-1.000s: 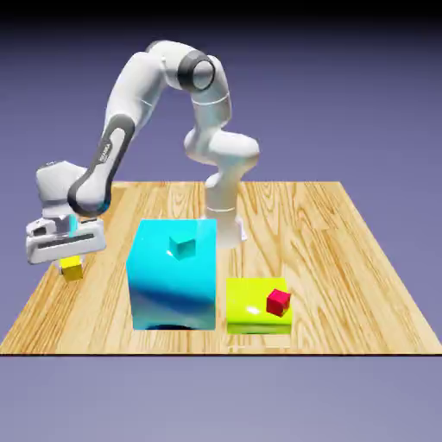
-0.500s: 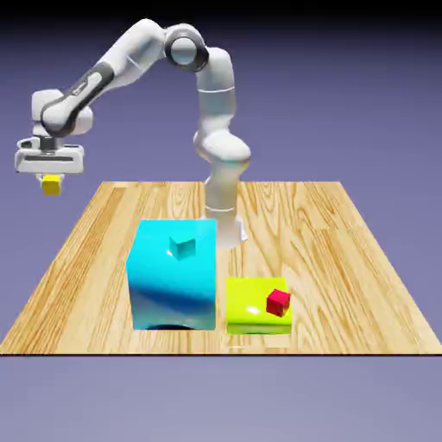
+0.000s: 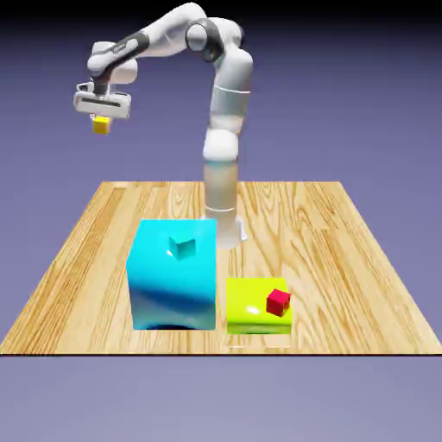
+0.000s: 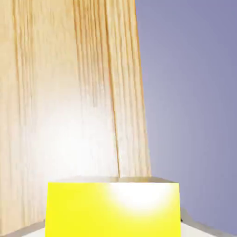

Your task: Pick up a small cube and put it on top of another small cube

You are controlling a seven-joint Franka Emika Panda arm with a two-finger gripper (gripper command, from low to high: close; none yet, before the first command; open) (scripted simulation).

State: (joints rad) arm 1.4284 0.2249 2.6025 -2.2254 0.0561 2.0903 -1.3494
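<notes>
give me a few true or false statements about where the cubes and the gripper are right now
1. The gripper holds the small yellow cube high above the table. True.
2. The small teal cube sits on the large cyan block. True.
3. The small red cube lies on the bare table. False: it rests on the yellow-green block.
4. The yellow cube is already stacked on the teal cube. False: it hangs in the air, off toward the exterior view's left.

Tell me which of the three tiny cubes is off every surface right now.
The yellow small cube, held in the shut end effector high above the table. The teal small cube sits on the large cyan block; the red one sits on the yellow-green block.
</notes>
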